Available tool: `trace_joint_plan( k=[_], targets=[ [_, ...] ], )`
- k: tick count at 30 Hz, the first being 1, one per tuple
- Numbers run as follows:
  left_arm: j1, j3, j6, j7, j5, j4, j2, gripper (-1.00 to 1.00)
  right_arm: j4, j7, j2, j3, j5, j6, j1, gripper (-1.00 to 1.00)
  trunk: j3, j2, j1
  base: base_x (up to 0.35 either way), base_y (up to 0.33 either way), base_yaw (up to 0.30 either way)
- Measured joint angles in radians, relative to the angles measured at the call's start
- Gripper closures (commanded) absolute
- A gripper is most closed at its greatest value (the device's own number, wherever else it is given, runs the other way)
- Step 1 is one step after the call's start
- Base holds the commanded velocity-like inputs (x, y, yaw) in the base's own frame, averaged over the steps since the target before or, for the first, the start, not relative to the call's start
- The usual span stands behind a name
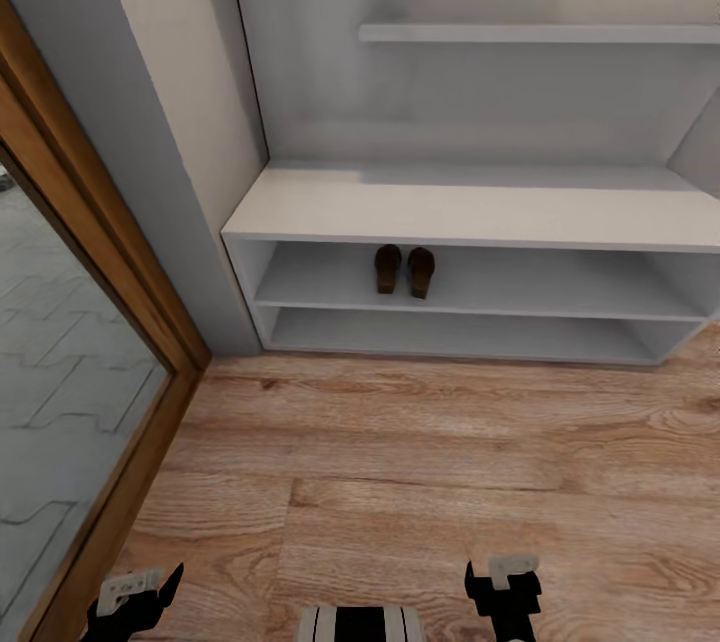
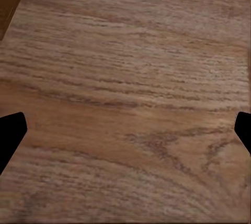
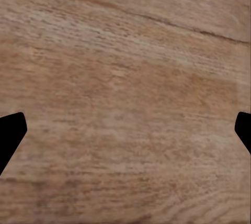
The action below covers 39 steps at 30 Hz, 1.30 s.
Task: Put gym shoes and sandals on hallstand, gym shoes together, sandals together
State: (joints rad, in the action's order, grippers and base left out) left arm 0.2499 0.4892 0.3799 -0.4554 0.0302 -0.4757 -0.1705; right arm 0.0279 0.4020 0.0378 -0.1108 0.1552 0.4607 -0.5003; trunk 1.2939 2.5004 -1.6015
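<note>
Two sandals (image 1: 404, 270) sit side by side on the rack (image 1: 470, 207), which has two open shelves under one bench top. One floating shelf (image 1: 540, 33) hangs above it. Two grippers, left (image 1: 135, 602) and right (image 1: 503, 585), and one wood-framed glass door.

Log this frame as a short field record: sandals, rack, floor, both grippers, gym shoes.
sandals: two sandals side by side on the upper open shelf of the hallstand, off the floor
hallstand: lower shelf and bench top bare
corridor floor: bare wood planks in front of the rack
left gripper: open, empty, over the floor
right gripper: open, empty, over the floor
gym shoes: not visible in these views
glass door: at left
</note>
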Motion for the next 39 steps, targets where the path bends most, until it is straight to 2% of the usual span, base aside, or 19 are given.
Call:
trace_joint_plan(
  k=[10, 18, 24, 30, 39],
  targets=[
    [-0.002, 0.001, 0.007, 0.008, 0.004, 0.059, 0.001, -1.0, 0.003, 0.0, -0.002, 0.003, -0.002, 0.001, 0.012, -1.0, 0.0, 0.0, 0.0, 0.0, 0.0, -0.22],
    [-0.002, -0.006, 0.009, 0.072, 0.01, 0.074, 0.003, -1.0, 0.003, 0.0, -0.004, 0.005, -0.003, 0.001, 0.013, -1.0, 0.0, 0.0, 0.0, 0.0, 0.0, -0.262],
    [-0.002, -0.01, 0.008, 0.101, 0.021, 0.083, 0.003, -1.0, 0.004, 0.0, -0.028, 0.008, -0.006, 0.003, 0.013, -1.0, 0.0, 0.0, 0.0, 0.0, 0.0, -0.269],
    [-0.002, -0.012, 0.007, 0.107, 0.055, 0.086, 0.003, -1.0, 0.005, -0.004, -0.057, 0.008, -0.019, 0.003, 0.013, -1.0, 0.0, 0.0, 0.0, 0.0, 0.0, -0.277],
    [-0.002, -0.009, 0.007, 0.11, 0.119, 0.087, 0.005, -1.0, 0.004, -0.027, -0.068, 0.008, -0.027, 0.004, 0.013, -1.0, 0.0, 0.0, 0.0, 0.0, 0.0, -0.293]
  ],
)
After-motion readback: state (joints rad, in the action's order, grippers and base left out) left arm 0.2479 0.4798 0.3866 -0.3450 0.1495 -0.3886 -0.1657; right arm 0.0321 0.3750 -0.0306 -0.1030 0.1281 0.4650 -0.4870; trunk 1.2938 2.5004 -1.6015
